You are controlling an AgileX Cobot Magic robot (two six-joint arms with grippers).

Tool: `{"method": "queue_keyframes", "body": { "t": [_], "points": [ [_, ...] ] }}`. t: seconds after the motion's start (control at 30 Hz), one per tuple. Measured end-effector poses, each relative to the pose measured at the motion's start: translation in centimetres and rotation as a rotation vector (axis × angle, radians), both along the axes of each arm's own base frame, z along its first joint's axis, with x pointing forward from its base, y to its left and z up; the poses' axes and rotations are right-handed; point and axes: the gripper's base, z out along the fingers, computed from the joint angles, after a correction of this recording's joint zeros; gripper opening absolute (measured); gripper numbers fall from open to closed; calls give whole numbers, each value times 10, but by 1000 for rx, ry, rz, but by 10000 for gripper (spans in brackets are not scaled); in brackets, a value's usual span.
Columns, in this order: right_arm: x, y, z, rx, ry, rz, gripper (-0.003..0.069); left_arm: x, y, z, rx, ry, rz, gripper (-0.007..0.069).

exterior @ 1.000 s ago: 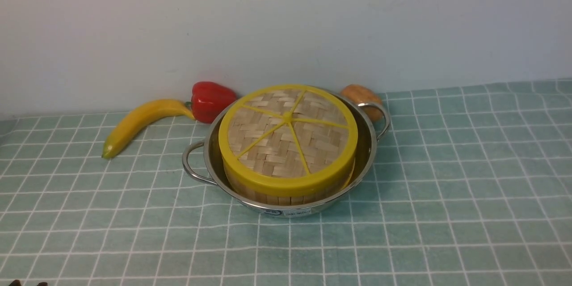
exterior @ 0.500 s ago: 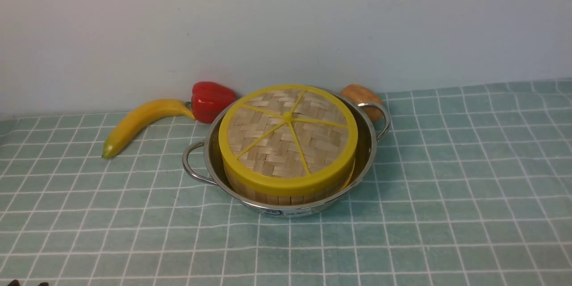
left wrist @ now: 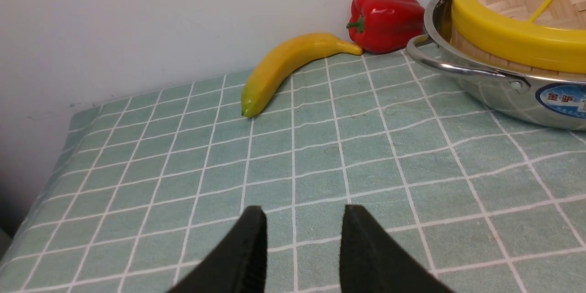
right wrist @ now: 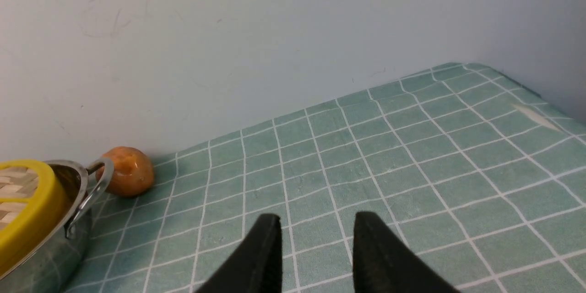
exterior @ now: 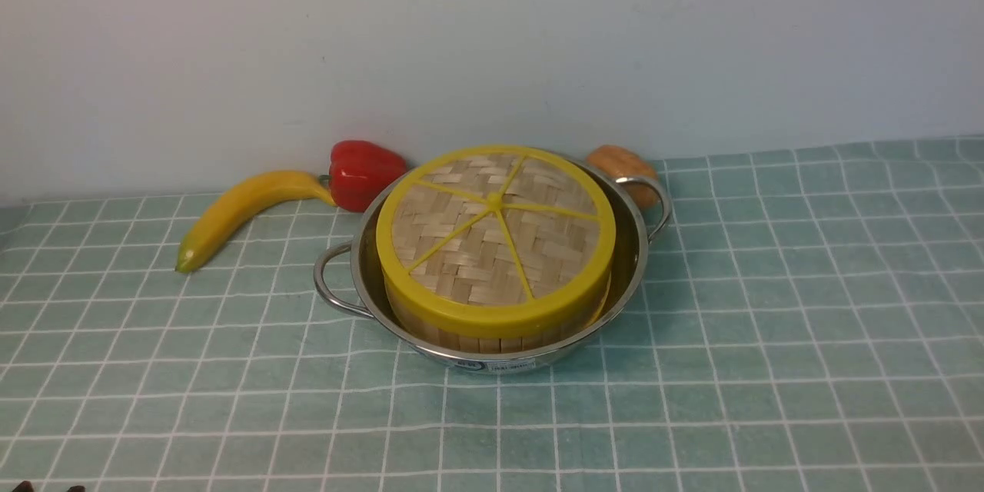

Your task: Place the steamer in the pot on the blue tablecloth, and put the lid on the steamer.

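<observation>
Both fingers (left wrist: 302, 219) (right wrist: 316, 229) parted over bare blue tablecloth (exterior: 769, 323) near its edges.

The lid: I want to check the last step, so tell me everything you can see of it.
The lid is a flat round disc of woven pale bamboo with a thick yellow rim and thin yellow spokes meeting near its centre. It lies level on the steamer, which stands in the pot. Neither pincer touches it.

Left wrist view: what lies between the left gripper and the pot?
Nothing. In the left wrist view, only bare blue tablecloth separates the open left gripper from the pot; the banana lies off to the side.
</observation>
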Motion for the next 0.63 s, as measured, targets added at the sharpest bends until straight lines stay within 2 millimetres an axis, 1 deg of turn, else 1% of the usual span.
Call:
{"method": "queue_keyframes", "body": {
  "t": [0.63],
  "points": [
    [0,0,0,4,-1,0,240,0,0,0,1,0,0,243]
  ]
}}
